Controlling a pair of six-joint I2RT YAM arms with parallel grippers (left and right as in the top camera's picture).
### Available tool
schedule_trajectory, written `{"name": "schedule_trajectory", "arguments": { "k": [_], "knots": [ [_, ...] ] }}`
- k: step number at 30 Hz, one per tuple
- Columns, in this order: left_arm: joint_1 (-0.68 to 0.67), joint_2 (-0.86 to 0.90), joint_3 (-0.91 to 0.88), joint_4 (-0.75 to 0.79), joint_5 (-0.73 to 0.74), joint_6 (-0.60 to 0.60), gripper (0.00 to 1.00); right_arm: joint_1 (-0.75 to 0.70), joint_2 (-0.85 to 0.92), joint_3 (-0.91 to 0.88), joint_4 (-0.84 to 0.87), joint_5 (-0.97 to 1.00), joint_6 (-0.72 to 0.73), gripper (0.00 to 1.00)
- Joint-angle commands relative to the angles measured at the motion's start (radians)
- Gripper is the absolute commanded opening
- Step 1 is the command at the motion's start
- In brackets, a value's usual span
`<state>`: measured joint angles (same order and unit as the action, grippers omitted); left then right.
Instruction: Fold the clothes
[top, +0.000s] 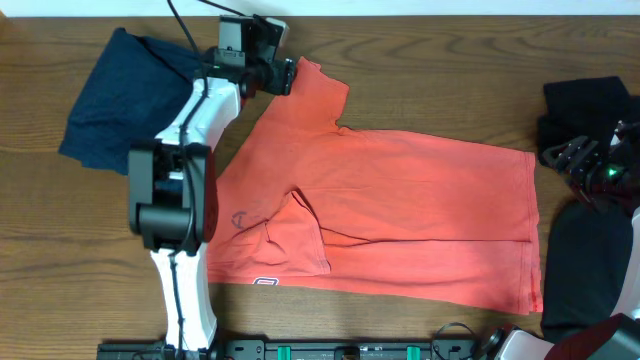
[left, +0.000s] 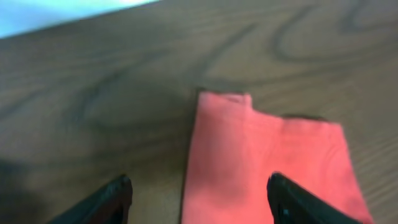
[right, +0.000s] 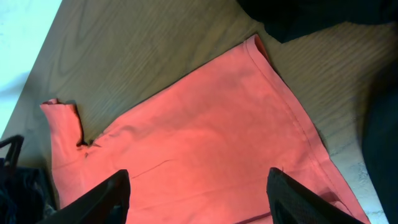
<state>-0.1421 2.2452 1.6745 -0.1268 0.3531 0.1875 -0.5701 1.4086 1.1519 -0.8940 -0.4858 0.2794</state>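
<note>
A coral-red T-shirt (top: 400, 210) lies spread across the middle of the table. One sleeve (top: 295, 235) is folded in over the body, and a small white label (top: 265, 283) shows at the near edge. The other sleeve (top: 318, 92) points to the far side. My left gripper (top: 288, 76) hovers at that sleeve, and in the left wrist view the gripper (left: 199, 190) is open over the sleeve's end (left: 261, 155). My right gripper (top: 562, 155) is at the shirt's right hem. It is open (right: 199, 186) above the red cloth (right: 186, 137) with nothing between its fingers.
A dark navy garment (top: 120, 100) lies bunched at the far left, partly under the left arm. Black garments sit at the right edge, one far (top: 590, 105) and one near (top: 590, 270). The black cloth (right: 311, 15) also shows beyond the shirt's corner.
</note>
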Motion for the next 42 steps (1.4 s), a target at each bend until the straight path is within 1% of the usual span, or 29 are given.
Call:
{"name": "schedule_trajectory", "arguments": {
  "k": [1, 5, 9, 10, 11, 13, 15, 16, 18, 19, 21, 25, 30, 32, 38, 42],
  "knots": [
    [-0.015, 0.068, 0.013, 0.071, 0.002, 0.002, 0.7, 0.016, -0.008, 0.013, 0.001, -0.008, -0.014, 0.67],
    [-0.034, 0.116, 0.013, 0.15, 0.002, -0.021, 0.69, 0.016, -0.008, 0.013, 0.0, -0.008, -0.014, 0.67],
    [-0.056, 0.143, 0.013, 0.171, 0.002, -0.032, 0.65, 0.016, -0.008, 0.013, 0.0, -0.008, -0.015, 0.67],
    [-0.061, 0.146, 0.013, 0.173, 0.002, -0.031, 0.63, 0.016, -0.008, 0.013, 0.0, -0.008, -0.014, 0.67],
    [-0.068, 0.15, 0.013, 0.172, 0.002, -0.031, 0.59, 0.016, -0.008, 0.013, 0.0, -0.008, -0.015, 0.67],
    [-0.078, 0.151, 0.011, 0.169, -0.011, -0.031, 0.47, 0.016, -0.008, 0.013, 0.0, -0.008, -0.015, 0.67],
    [-0.08, 0.151, 0.011, 0.17, -0.034, -0.031, 0.4, 0.016, -0.008, 0.013, -0.002, -0.008, -0.015, 0.67],
    [-0.08, 0.151, 0.011, 0.172, -0.045, -0.031, 0.32, 0.016, -0.008, 0.013, -0.004, -0.008, -0.015, 0.67],
    [-0.078, 0.151, 0.011, 0.173, -0.051, -0.032, 0.19, 0.016, -0.008, 0.013, -0.007, -0.008, -0.015, 0.67],
    [-0.077, 0.151, 0.011, 0.172, -0.051, -0.04, 0.12, 0.016, -0.008, 0.013, -0.009, -0.008, -0.015, 0.67],
    [-0.077, 0.151, 0.011, 0.166, -0.051, -0.06, 0.07, 0.016, -0.008, 0.013, -0.013, -0.008, -0.015, 0.67],
    [-0.077, 0.136, 0.011, 0.145, -0.05, -0.096, 0.06, 0.016, -0.008, 0.013, -0.018, -0.008, -0.015, 0.67],
    [-0.076, 0.046, 0.011, 0.091, -0.051, -0.094, 0.06, 0.016, -0.008, 0.013, -0.023, -0.008, -0.016, 0.67],
    [-0.072, 0.0, 0.011, 0.053, -0.051, -0.091, 0.06, 0.016, -0.008, 0.013, -0.023, -0.008, -0.017, 0.68],
    [-0.055, -0.14, 0.011, -0.092, -0.051, -0.068, 0.06, 0.026, -0.008, 0.013, -0.022, -0.004, -0.093, 0.67],
    [-0.055, -0.211, 0.011, -0.182, -0.051, -0.06, 0.06, 0.058, -0.006, 0.012, -0.002, 0.082, -0.095, 0.7]
  ]
}}
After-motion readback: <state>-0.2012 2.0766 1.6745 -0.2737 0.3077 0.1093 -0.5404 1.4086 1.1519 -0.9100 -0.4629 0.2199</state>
